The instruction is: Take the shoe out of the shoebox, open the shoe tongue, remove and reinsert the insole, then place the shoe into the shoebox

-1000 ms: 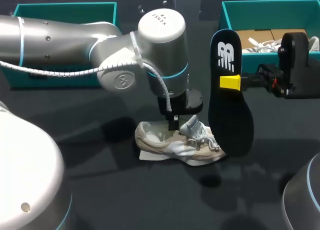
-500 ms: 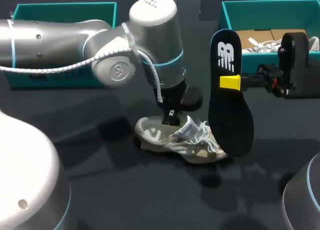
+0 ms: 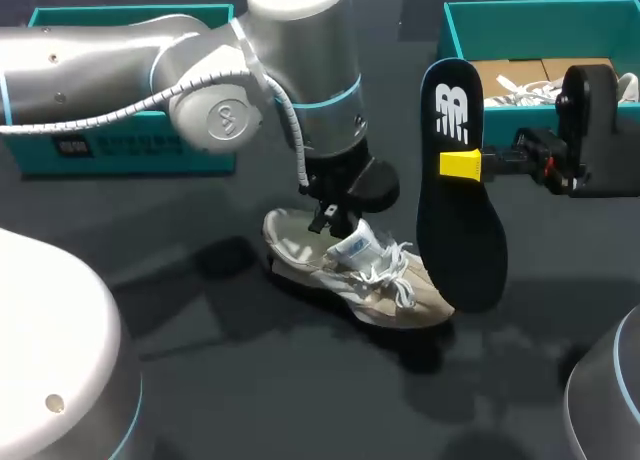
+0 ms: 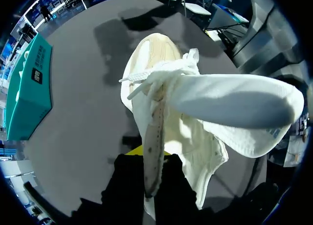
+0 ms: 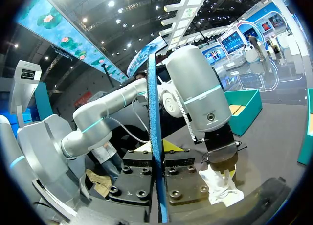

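Note:
A beige and white shoe (image 3: 375, 280) lies tilted in the middle of the table, heel end raised and toe low. My left gripper (image 3: 332, 218) is shut on the upper edge of its side wall beside the opening. In the left wrist view that edge (image 4: 155, 137) runs between the fingers of the left gripper (image 4: 152, 155), and the white tongue (image 4: 234, 105) is folded out to one side. My right gripper (image 3: 470, 165) holds the black insole (image 3: 458, 230) upright, just right of the shoe. The right wrist view shows the insole (image 5: 155, 137) edge-on between the fingers of the right gripper (image 5: 157, 149).
A teal shoebox (image 3: 470, 18) with paper and white laces inside stands at the back right. A second teal box (image 3: 130, 20) stands at the back left, behind my left arm. The front of the dark table is bare.
My left arm has risen, its gripper closing on the shoe's edge. The shoe has turned and its heel end has come up. The right arm and insole have not moved.

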